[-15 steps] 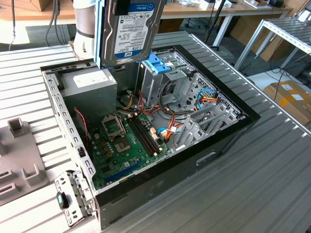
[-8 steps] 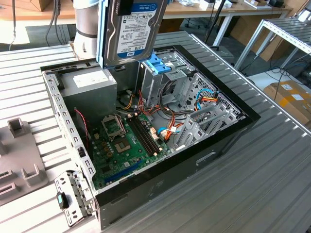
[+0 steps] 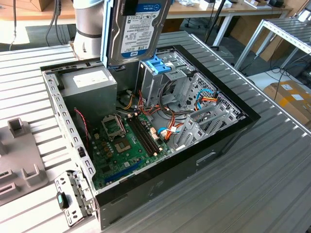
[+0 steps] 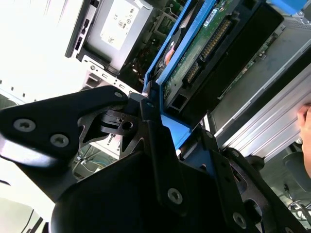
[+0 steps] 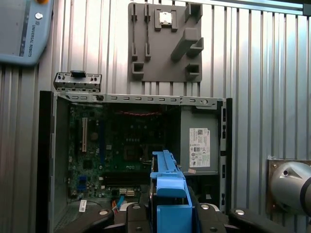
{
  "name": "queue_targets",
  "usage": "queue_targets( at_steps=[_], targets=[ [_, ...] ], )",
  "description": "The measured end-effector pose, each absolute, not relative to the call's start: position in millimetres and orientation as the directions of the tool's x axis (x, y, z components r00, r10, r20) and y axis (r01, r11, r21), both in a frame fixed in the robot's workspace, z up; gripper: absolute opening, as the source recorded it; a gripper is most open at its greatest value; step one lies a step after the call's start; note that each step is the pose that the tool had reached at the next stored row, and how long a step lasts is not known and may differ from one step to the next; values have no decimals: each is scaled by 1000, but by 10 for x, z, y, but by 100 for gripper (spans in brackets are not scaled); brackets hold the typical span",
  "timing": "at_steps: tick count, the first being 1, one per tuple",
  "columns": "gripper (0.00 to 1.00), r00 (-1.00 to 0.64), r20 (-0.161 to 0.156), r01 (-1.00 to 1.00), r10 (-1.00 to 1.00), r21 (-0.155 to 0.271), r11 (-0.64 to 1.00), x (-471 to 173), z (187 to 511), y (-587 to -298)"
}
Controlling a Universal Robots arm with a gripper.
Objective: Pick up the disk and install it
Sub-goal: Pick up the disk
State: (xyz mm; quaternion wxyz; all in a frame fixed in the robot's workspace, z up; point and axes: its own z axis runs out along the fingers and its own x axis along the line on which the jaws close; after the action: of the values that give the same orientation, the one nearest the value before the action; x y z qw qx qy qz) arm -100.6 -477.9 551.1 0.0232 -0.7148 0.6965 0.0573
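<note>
Above the computer case [image 3: 194, 165], the end effector [image 5: 170, 213] pinches the rigid, likely shock-sensitive disk [image 3: 138, 29] by its blue rails [image 5: 167, 179].

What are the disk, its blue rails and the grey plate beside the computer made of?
Disk: seemingly metal, a dull silver-grey casing around a white paper-like label.
Rails: likely plastic, with an even bright blue colour and a moulded shape.
Plate: probably plastic, matte grey with blocky raised holders; the look leaves it open.
</note>
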Motion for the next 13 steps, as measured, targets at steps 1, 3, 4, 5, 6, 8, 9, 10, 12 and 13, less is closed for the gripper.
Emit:
queue_targets(
  at_steps=[1, 3, 4, 5, 6, 8, 9, 10, 12, 13],
  targets=[
    [37, 23, -114, -999, -993, 47, -29, -998, 5511, -4779],
    [37, 23, -114, -999, -993, 47, -29, -983, 5509, -4779],
    [37, 23, -114, -999, -993, 47, -29, -972, 5508, -4780],
    [37, 23, -114, -999, -993, 47, -29, -961, 5507, -4779],
    [37, 23, -114, -999, -993, 47, -29, -949, 5506, -4779],
    [37, 23, -114, -999, -993, 47, -29, -933, 5504, -4779],
    [37, 23, -114, -999, -993, 47, -28, -926, 5503, -4779],
    [37, 23, -114, -999, -993, 47, -29, -917, 5503, -4779],
    [37, 23, -114, -999, -993, 47, -29, -905, 5501, -4779],
    [37, 23, -114, -999, -993, 47, -29, -897, 5501, -4779]
  ],
)
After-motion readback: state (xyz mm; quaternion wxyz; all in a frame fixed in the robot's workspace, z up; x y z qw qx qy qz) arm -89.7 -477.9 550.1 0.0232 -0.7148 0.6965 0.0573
